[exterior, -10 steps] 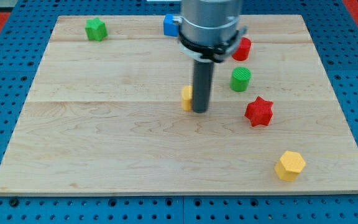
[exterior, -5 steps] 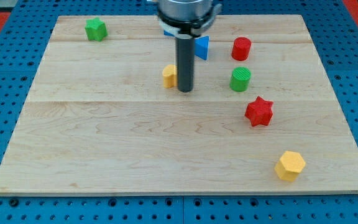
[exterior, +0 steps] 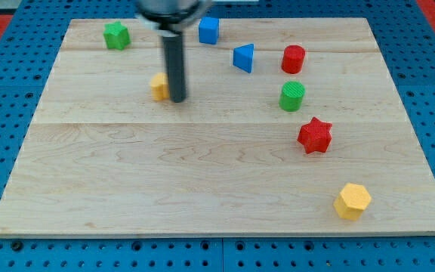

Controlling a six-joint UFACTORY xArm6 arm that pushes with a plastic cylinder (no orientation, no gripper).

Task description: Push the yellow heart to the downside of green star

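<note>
Since the earlier frames, my tip (exterior: 176, 99) and the yellow heart (exterior: 159, 87) have shifted together toward the upper left of the frame, uncovering the blue cube (exterior: 209, 30) and blue triangular block (exterior: 243, 58) that the arm housing masked before. My tip now stands at the heart's right side, touching or just beside it; contact cannot be confirmed. The rod covers the heart's right part, so only its left portion shows and the heart shape is hard to make out. The heart lies in the upper-left part of the tabletop (exterior: 127, 189), below and to the right of the green star (exterior: 115, 35), which sits well apart near the upper-left corner. The arm housing is cut off by the frame's top edge and appears blurred. No claw is fitted: the arm ends in a plain rod, so nothing is open, closed or gripping.

On the right half, the red cylinder (exterior: 294, 59) sits above the green cylinder (exterior: 292, 97), with the red star (exterior: 314, 135) below and slightly right of that. The yellow hexagonal block (exterior: 352, 201) lies alone at the lower right.
</note>
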